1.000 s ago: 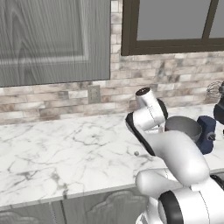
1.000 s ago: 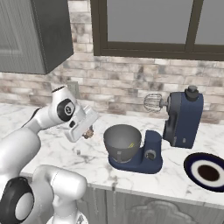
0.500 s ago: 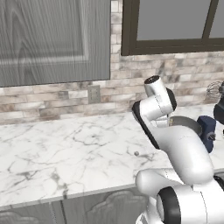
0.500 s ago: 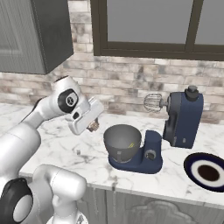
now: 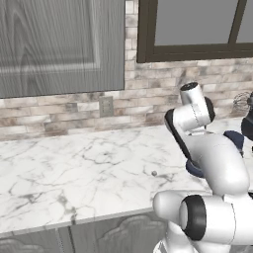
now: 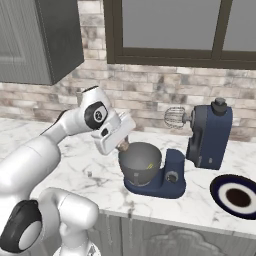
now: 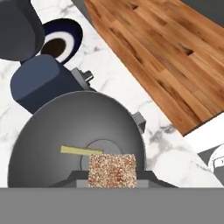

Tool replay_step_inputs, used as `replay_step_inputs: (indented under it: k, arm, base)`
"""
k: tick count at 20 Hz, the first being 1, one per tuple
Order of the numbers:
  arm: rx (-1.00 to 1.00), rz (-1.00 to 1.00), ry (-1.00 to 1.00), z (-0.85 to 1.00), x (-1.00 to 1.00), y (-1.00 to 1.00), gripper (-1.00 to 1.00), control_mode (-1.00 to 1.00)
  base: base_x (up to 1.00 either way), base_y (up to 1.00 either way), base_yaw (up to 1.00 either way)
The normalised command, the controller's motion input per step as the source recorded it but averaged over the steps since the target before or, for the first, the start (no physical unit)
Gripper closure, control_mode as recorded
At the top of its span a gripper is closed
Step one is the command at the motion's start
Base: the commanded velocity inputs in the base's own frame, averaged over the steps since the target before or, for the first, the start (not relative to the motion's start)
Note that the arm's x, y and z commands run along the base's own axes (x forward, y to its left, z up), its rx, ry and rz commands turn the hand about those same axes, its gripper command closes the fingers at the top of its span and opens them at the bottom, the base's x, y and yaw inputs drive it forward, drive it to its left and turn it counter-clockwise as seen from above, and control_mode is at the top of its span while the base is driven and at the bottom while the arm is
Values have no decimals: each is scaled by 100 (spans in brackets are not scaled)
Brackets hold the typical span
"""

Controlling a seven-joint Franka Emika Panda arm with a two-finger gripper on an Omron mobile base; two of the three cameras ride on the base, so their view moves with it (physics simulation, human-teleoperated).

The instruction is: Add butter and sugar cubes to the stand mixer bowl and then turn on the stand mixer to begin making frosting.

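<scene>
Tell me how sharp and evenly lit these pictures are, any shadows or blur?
Left base view: flat even light, crisp marble counter, no glare. Right base view: no clear shadow under the mixer and bowl. Hand view: the speckled cube in the pincer looks grainy up close; the bowl below is smoothly shaded, without highlights.

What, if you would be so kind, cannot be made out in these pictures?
- Left base view: the stand mixer is cut off by the right edge, and the arm hides its bowl.
- Both base views: the sugar cubes are too small to count.
- Hand view: the sugar cube in the hand covers part of a yellow strip; what it is is unclear.
</scene>
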Motion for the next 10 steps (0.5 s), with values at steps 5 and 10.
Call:
replay_step_inputs:
  k: [5,10]
  arm:
    - [10,0,0,-22,14,-34,100,-100]
    - [14,0,1,-15,20,-32,100,-100]
  base:
    - [0,0,0]
    - [0,0,0]
